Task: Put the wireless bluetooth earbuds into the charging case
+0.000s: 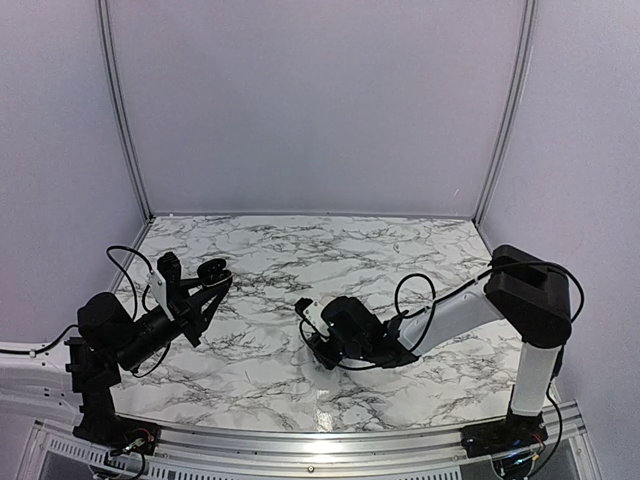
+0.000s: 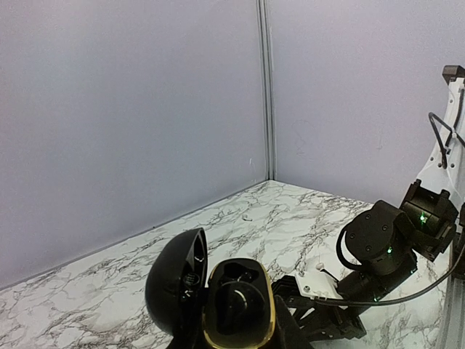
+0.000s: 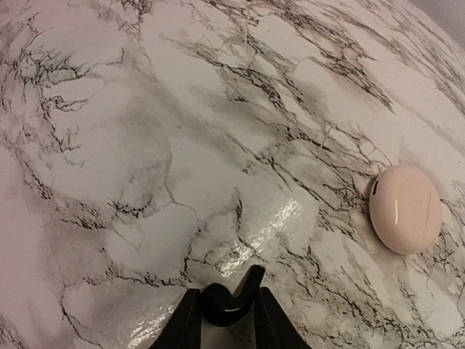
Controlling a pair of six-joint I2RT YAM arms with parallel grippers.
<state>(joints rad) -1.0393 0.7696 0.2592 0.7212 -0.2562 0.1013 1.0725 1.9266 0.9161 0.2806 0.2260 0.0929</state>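
Observation:
My left gripper (image 2: 240, 336) is shut on the charging case (image 2: 238, 305), which here is black with a gold rim. Its lid (image 2: 174, 287) stands open to the left. It is held above the table at the left (image 1: 212, 272). A dark round shape sits in its near hollow; I cannot tell whether that is an earbud. My right gripper (image 3: 227, 314) is closing on one black curved earbud (image 3: 234, 297), low over the marble near the table's middle (image 1: 306, 308). A pale pinkish-cream pebble-like object (image 3: 405, 209) lies closed on the table, ahead and right of the right gripper.
The marble table (image 1: 400, 250) is walled by pale panels at the back and on both sides. The right arm (image 2: 378, 247) reaches in front of the held case. A tiny pale speck (image 2: 247, 217) lies on the marble beyond the case.

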